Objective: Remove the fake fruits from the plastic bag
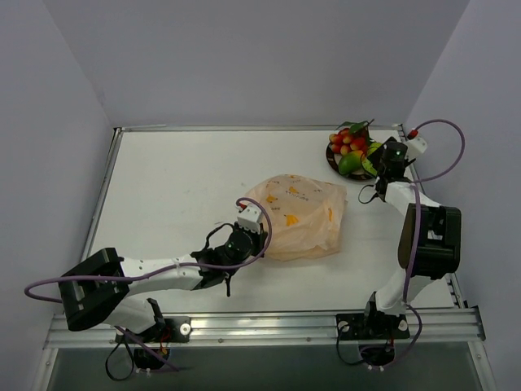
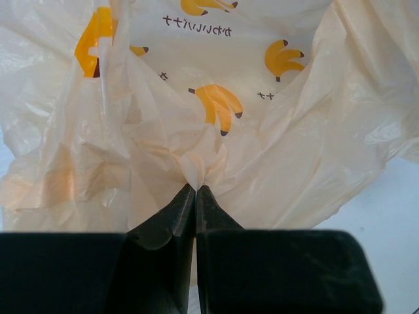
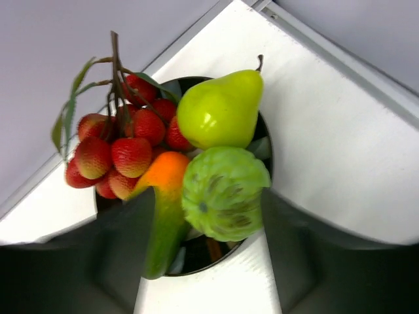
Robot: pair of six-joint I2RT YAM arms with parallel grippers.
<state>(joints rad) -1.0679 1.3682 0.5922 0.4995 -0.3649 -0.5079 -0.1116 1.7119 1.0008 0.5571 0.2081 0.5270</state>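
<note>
The pale-orange plastic bag (image 1: 301, 216) with banana prints lies crumpled mid-table. My left gripper (image 1: 259, 236) is shut on a pinched fold of the bag (image 2: 294, 150) at its near-left edge, the fingertips meeting (image 2: 196, 190). The fake fruits (image 1: 352, 147) sit piled on a dark-rimmed plate (image 1: 330, 156) at the far right. In the right wrist view I see the red berry cluster (image 3: 124, 150), a yellow-green pear-shaped fruit (image 3: 219, 108), an orange-green mango (image 3: 163, 196) and a ribbed green round fruit (image 3: 222, 193). My right gripper (image 3: 206, 216) is open just above the plate, its fingers either side of the green fruit.
The plate (image 3: 196, 265) stands in the far right corner, close to the table's metal edge rail (image 3: 340, 59) and the grey walls. The right arm's purple cable (image 1: 444, 130) loops above that corner.
</note>
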